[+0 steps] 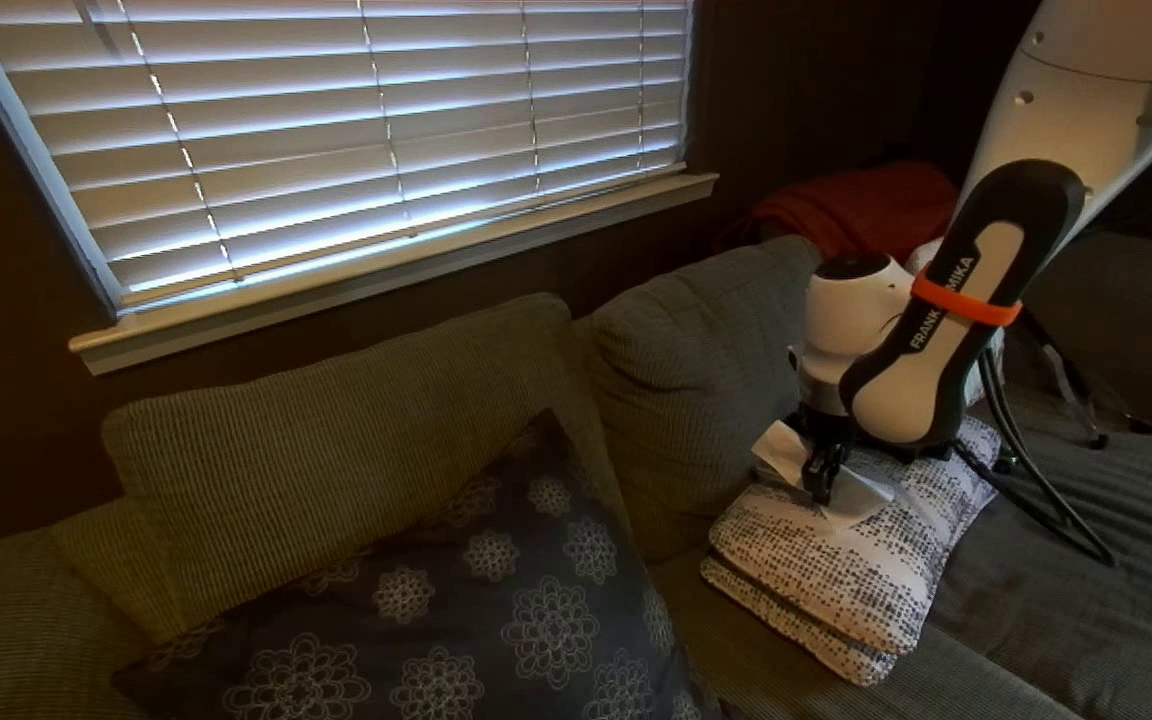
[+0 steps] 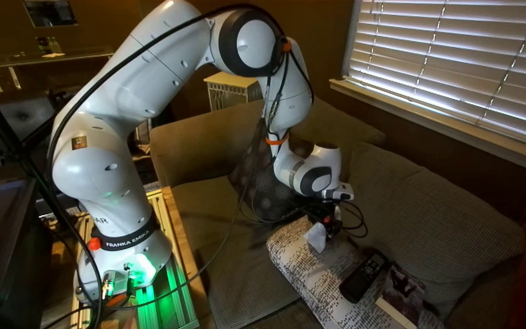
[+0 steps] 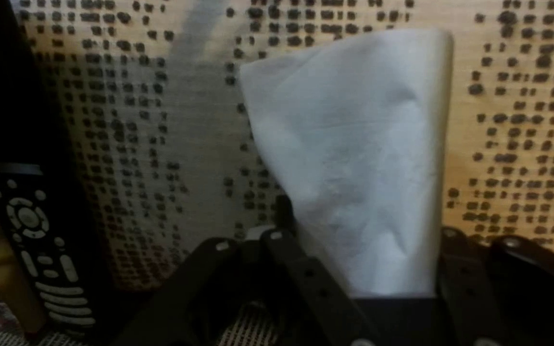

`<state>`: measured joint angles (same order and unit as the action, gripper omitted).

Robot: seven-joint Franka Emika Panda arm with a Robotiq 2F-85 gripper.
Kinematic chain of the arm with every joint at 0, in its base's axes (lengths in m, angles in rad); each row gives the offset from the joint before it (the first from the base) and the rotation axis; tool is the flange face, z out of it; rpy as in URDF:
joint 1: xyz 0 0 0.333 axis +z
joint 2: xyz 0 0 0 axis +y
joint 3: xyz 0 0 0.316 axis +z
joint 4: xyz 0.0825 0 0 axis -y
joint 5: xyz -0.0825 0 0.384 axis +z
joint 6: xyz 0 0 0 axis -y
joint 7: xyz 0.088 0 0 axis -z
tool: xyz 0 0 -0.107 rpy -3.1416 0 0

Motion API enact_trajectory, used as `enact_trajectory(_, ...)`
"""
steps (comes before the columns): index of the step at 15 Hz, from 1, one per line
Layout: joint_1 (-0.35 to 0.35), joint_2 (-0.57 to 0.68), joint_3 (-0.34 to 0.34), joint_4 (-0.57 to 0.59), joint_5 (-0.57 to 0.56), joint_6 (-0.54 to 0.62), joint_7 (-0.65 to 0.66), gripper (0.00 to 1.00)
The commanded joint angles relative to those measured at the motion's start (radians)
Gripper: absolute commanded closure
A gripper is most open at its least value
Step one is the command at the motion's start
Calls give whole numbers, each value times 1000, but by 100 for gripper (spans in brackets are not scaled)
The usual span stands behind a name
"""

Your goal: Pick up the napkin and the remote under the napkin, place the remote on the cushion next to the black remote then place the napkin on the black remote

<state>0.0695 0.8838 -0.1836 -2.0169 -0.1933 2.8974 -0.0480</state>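
Observation:
The cushion, off-white with dark dots, lies on the sofa in both exterior views [image 1: 871, 585] [image 2: 290, 240] and fills the wrist view [image 3: 517, 120]. My gripper [image 1: 821, 490] points down, low over it, and is shut on the napkin. The white napkin [image 1: 856, 497] sticks out on both sides of the fingers, bent and partly raised [image 2: 316, 237]. In the wrist view it [image 3: 368, 144] shows between my fingers. The black remote [image 2: 364, 276] lies on the cushion, beside the gripper, and shows at the left of the wrist view [image 3: 41, 240]. A second remote is hidden or out of view.
A book or picture card [image 2: 402, 292] lies beside the black remote. A dark floral pillow [image 1: 486, 600] leans on the sofa. Grey back cushions [image 2: 427, 205] stand close behind the dotted cushion. Loose arm cables [image 1: 1046, 500] hang near the gripper.

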Motion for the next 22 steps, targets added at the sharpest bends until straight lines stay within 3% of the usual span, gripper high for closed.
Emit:
enact_trajectory(1, -6, 61, 8, 81, 1, -27, -1, 65)
enact_trajectory(2, -6, 70, 8, 92, 1, -29, 0, 23)
enact_trajectory(3, -11, 71, 13, 93, 3, -32, -3, 22)
enact_trajectory(7, -13, 40, 17, 61, 7, -29, 1, 0)
enact_trajectory(15, -3, 4, 6, 30, -3, -3, 1, 0)
enact_trajectory(17, -1, -5, 5, 24, -4, 7, 3, 26)
enact_trajectory(22, 3, -29, 7, 14, -4, 22, 3, 64)
